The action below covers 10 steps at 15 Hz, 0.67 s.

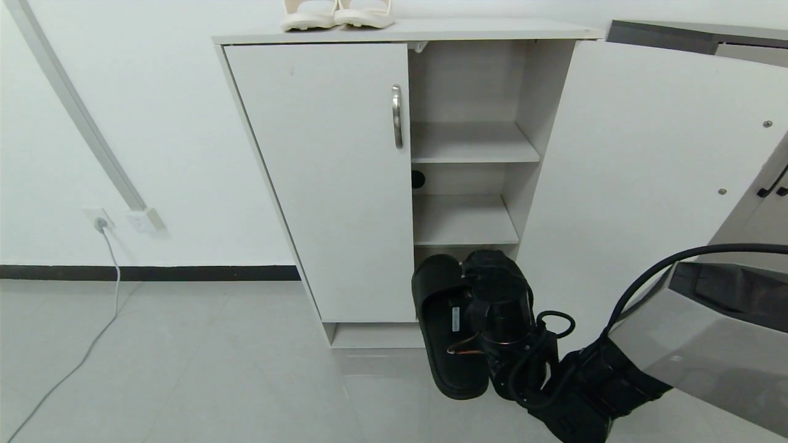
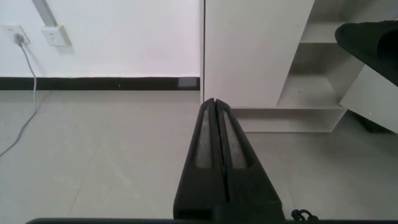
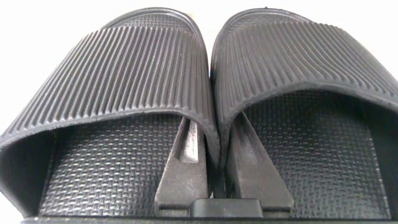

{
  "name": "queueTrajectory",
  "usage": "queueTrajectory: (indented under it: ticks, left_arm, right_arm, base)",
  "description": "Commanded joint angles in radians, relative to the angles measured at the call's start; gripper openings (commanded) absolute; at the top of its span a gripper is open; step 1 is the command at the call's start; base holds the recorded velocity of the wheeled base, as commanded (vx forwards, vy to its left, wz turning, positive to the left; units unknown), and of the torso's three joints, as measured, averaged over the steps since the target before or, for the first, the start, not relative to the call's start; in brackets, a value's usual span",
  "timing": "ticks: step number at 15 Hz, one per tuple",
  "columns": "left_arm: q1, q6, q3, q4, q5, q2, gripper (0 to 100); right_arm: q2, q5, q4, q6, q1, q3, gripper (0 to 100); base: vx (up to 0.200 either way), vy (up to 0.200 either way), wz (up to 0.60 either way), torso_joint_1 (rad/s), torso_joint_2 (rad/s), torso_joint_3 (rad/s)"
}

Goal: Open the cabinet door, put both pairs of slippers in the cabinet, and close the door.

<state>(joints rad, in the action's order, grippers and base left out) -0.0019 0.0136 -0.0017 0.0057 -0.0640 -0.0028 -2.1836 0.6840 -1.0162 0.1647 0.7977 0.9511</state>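
Observation:
The white cabinet point(image 1: 320, 172) stands with its left door shut and its right door point(image 1: 646, 172) swung wide open, showing two bare shelves point(image 1: 468, 144). A pair of white slippers point(image 1: 335, 15) lies on the cabinet top. My right gripper point(image 1: 502, 311) holds the black slippers point(image 1: 452, 326) side by side, low in front of the open bottom compartment. In the right wrist view one finger point(image 3: 186, 162) sits inside each black slipper point(image 3: 137, 68), and the gripper point(image 3: 214, 162) is shut on the touching straps. My left gripper point(image 2: 215, 104) is shut and empty, held back in front of the cabinet.
A wall socket point(image 1: 98, 220) with a grey cable trailing over the floor is at the left. A grey conduit point(image 1: 74, 104) runs up the wall. The open door blocks the right side. The tiled floor point(image 1: 184, 369) left of the cabinet is free.

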Motion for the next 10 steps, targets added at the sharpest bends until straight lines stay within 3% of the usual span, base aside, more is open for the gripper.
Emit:
queueTrajectory:
  ticks: [1, 10]
  left_arm:
    - [0.0, 0.0, 0.0, -0.001, 0.0, 0.003, 0]
    - [0.0, 0.0, 0.0, 0.0, 0.0, 0.003, 0]
  right_arm:
    - [-0.018, -0.001, -0.002, -0.001, 0.0, 0.003, 0]
    - [-0.021, 0.0, -0.005, -0.001, 0.0, 0.006, 0]
  base:
    - [0.0, 0.0, 0.0, 0.0, 0.0, 0.0]
    - [0.0, 0.0, 0.0, 0.0, 0.0, 0.0]
